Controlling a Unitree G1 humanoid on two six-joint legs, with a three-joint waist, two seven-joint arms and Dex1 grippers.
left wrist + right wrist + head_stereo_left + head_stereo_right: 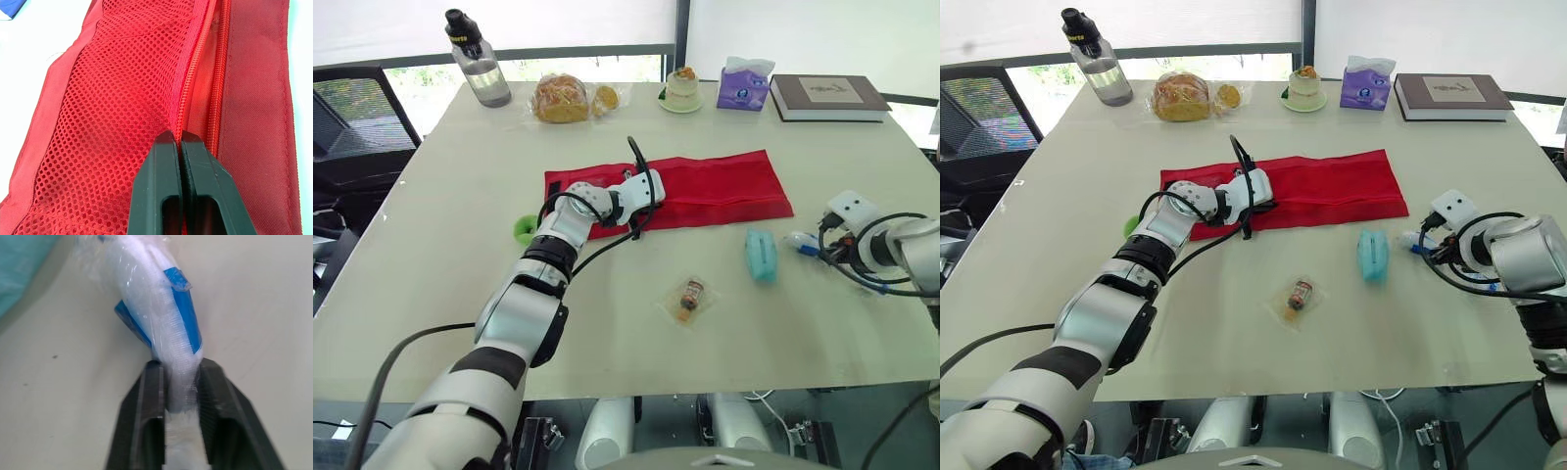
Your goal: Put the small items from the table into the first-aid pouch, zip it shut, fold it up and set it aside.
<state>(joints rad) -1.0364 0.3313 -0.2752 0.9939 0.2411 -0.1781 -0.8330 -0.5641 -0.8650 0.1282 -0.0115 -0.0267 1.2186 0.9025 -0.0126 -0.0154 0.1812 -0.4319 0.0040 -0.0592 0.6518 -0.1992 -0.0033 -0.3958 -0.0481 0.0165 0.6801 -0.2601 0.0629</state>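
Left pincer [179, 138] closed at pouch zipper [194, 83], right pincer [182, 366] clamping packet [164, 308]

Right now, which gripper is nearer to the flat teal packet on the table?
Right. The right gripper, clamped on a clear-wrapped white-and-blue item, sits beside the flat teal packet; the left gripper is farther off, at the zipper of the red fabric pouch.

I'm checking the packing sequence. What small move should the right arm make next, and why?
Probably ease the fingers open on the wrapped packet and re-grip it: the right gripper is shut on it, and the left gripper pinches the pouch's zipper edge.
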